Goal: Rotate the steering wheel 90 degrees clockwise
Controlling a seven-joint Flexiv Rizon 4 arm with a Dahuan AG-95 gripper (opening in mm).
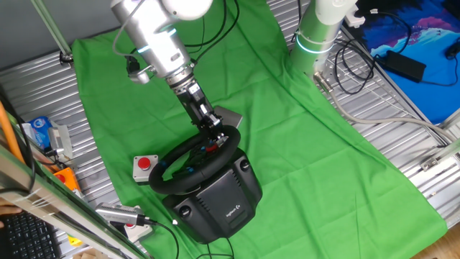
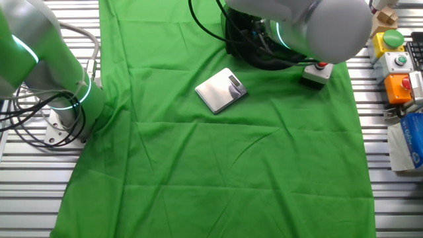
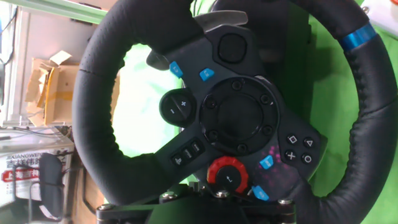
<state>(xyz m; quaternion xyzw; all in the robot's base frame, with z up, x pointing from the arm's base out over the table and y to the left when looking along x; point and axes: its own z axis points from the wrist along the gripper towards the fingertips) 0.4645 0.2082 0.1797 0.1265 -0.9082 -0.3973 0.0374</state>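
The steering wheel (image 1: pixel 192 160) sits on its bulky black base (image 1: pixel 219 196) toward the near edge of the green cloth (image 1: pixel 302 129) that covers the table (image 1: pixel 402 108). The base carries a small pale logo on its front, too small to read. The gripper (image 1: pixel 213 132) is down at the far part of the rim; whether its closed fingers are clamped on the rim cannot be told, since the wheel hides them. In the hand view the wheel fills the frame: a stitched black rim with a blue stripe (image 3: pixel 357 35), and a hub bearing a plus-and-minus pad (image 3: pixel 177 106), a red dial (image 3: pixel 227 175), blue buttons, and four face buttons (image 3: pixel 298 149) marked with square, triangle, cross and circle. Beside the wheel lies a small grey box with a red push button (image 1: pixel 145 166). A flat silver device (image 2: pixel 221 90) rests on the cloth behind the wheel. In the other fixed view the arm hides most of the wheel.
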